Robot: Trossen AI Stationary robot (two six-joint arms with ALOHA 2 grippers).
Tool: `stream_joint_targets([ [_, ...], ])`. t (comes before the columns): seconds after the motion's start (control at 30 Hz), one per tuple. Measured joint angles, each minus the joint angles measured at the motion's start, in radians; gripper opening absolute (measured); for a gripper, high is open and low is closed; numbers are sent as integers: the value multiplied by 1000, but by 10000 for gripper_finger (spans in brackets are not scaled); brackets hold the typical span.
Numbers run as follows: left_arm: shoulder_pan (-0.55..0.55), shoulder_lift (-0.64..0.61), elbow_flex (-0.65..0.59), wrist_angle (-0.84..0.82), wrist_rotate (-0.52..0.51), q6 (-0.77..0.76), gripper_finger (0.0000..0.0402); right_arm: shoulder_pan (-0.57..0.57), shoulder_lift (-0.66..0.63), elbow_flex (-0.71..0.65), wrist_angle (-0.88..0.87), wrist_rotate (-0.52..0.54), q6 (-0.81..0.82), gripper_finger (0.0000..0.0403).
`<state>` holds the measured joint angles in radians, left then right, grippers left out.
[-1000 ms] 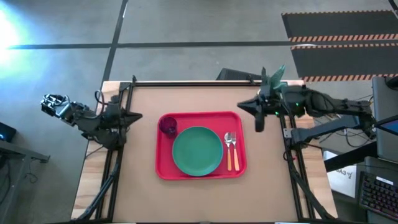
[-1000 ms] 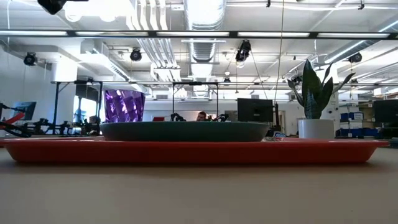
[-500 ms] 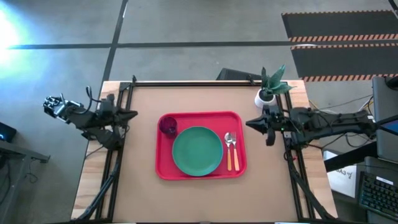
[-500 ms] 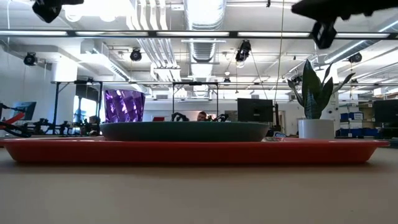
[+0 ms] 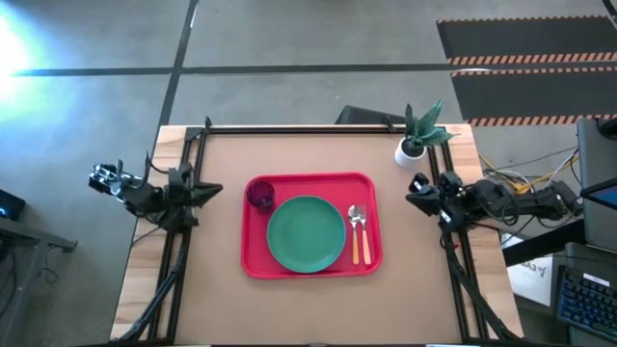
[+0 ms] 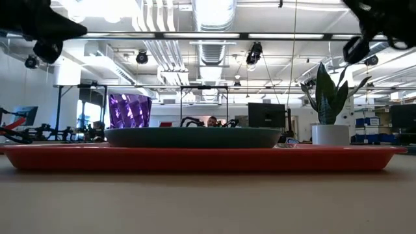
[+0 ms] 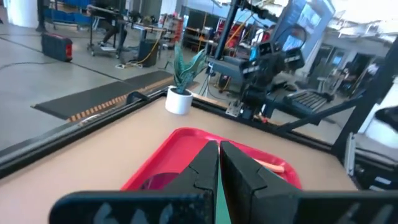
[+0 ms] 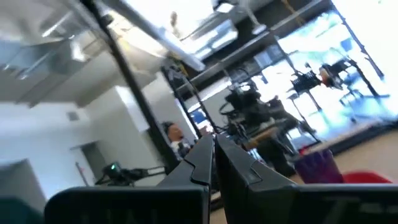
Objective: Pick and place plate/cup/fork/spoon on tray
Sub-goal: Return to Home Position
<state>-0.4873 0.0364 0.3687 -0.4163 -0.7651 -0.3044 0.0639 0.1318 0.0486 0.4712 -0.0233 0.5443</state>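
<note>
The red tray (image 5: 253,262) lies in the middle of the table. On it rest the teal plate (image 5: 306,233), the purple cup (image 5: 260,196) upright at its far left corner, and the fork and spoon (image 5: 359,234) side by side to the plate's right. My left gripper (image 5: 214,190) is shut and empty at the table's left edge, pointing toward the tray (image 7: 186,140). My right gripper (image 5: 413,198) is shut and empty at the table's right edge, pointing back at the tray; its wrist view shows the cup (image 8: 317,168) far off.
A small white pot with a green plant (image 5: 413,145) stands at the table's far right corner, just beyond my right gripper. Black frame rails (image 5: 318,127) run along the far edge and both sides. Bare tabletop lies near and far of the tray.
My right gripper has drawn back from beside the plant toward the table's right edge and come lower. My left arm has folded down and in at the left edge, bringing its gripper lower. The tray and the tableware have not moved.
</note>
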Motion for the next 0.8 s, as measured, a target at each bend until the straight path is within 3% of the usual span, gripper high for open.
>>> stream_joint_targets([
  [0.33,2,2,-40,-17,-26,45,0,-1,-119,-25,-124,129,21,8],
  [0.47,2,25,-40,-9,-9,-170,0,-1,-121,-25,-122,151,111,8],
  [0.53,1,36,-42,-11,61,-182,0,-1,-122,-25,-122,187,202,8],
  [0.6,2,55,-42,-8,198,-105,0,-1,-119,-25,-122,187,258,8],
  [0.7,2,78,-47,3,496,131,0,-1,-104,-25,-120,126,166,8],
  [0.8,1,81,-47,38,636,214,0,-1,-99,-25,-115,40,67,8],
])
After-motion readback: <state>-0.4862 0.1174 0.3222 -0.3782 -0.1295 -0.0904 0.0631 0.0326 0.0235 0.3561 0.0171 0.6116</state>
